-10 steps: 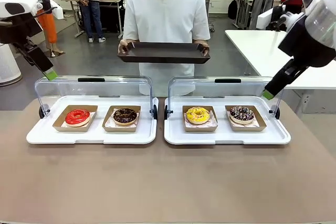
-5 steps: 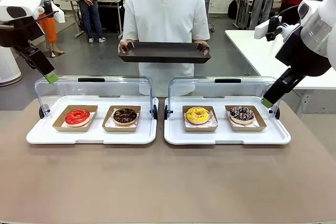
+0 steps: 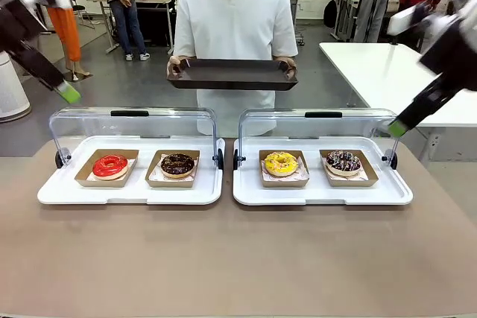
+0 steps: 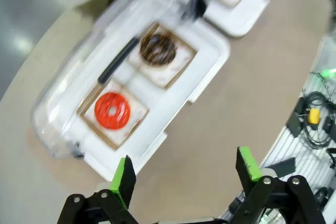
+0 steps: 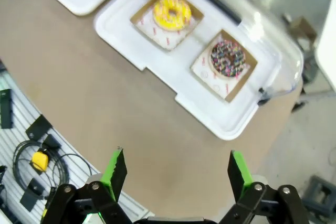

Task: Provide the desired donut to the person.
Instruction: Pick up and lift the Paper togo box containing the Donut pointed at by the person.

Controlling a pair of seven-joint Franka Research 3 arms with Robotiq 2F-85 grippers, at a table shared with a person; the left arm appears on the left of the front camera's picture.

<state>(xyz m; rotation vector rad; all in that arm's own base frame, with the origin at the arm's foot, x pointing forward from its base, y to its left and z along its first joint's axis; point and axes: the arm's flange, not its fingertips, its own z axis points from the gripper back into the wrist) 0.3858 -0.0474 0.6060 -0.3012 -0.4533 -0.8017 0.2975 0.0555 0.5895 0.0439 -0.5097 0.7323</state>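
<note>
The person (image 3: 235,20) in a white shirt stands at the far side holding a dark tray (image 3: 232,74) with both hands. On the table lie a red donut (image 3: 110,165) (image 4: 112,110), a chocolate donut (image 3: 177,164) (image 4: 158,49), a yellow donut (image 3: 281,162) (image 5: 171,12) and a sprinkled chocolate donut (image 3: 343,160) (image 5: 228,57), each in a cardboard tray. Nothing marks which donut is desired. My left gripper (image 3: 67,94) (image 4: 185,169) hangs open, high above the table's left end. My right gripper (image 3: 397,128) (image 5: 176,167) hangs open above the right end. Both hold nothing.
The donuts sit in two white display trays (image 3: 130,193) (image 3: 320,195), whose clear lids (image 3: 134,126) (image 3: 317,124) are tipped open toward the person. The near half of the brown table (image 3: 238,258) is bare. A white table (image 3: 373,65) stands at the back right.
Both arms have barely moved, the left gripper staying about where it was, the right gripper shifting slightly toward the right. The donuts and the person's tray have not moved.
</note>
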